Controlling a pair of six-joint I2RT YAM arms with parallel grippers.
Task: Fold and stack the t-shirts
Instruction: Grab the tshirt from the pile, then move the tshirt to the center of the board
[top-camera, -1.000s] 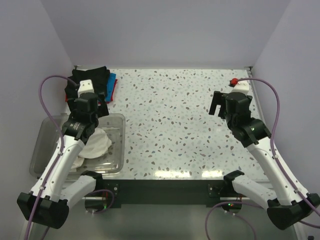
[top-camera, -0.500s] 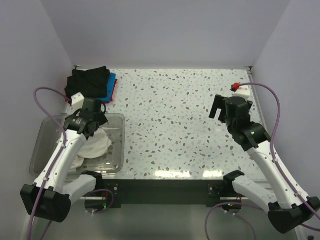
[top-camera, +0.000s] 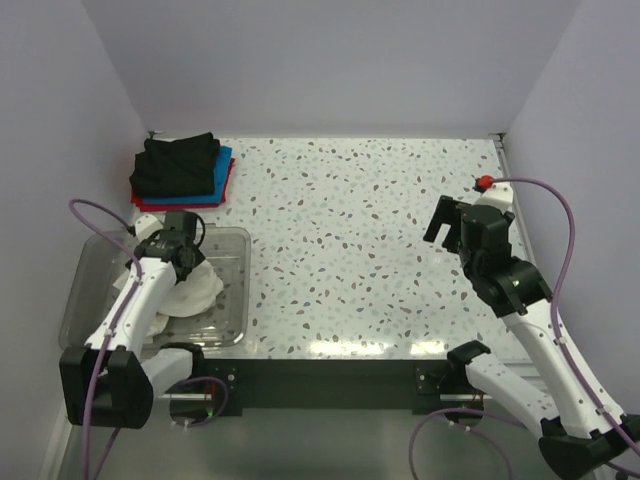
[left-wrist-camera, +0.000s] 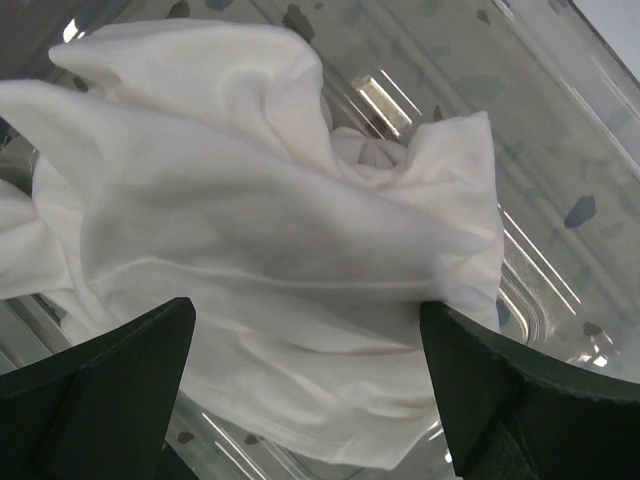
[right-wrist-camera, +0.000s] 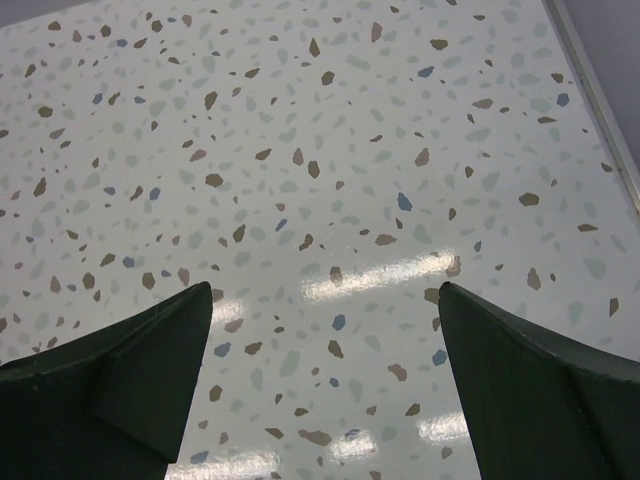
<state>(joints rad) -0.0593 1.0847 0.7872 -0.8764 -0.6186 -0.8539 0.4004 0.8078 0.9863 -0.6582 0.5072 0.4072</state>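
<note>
Over the tub, left gripper gapes above the crumpled white t-shirt

- white t-shirt: plain white, grey shadows in its folds
- black t-shirt: solid black
- blue t-shirt: bright blue
- red t-shirt: red
- desk: off-white, speckled with brown, grey and blue flecks
- tub: clear

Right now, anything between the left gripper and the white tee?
Nothing. In the left wrist view the open left gripper looks straight onto the white tee in the clear tub, with no other thing between.
</note>
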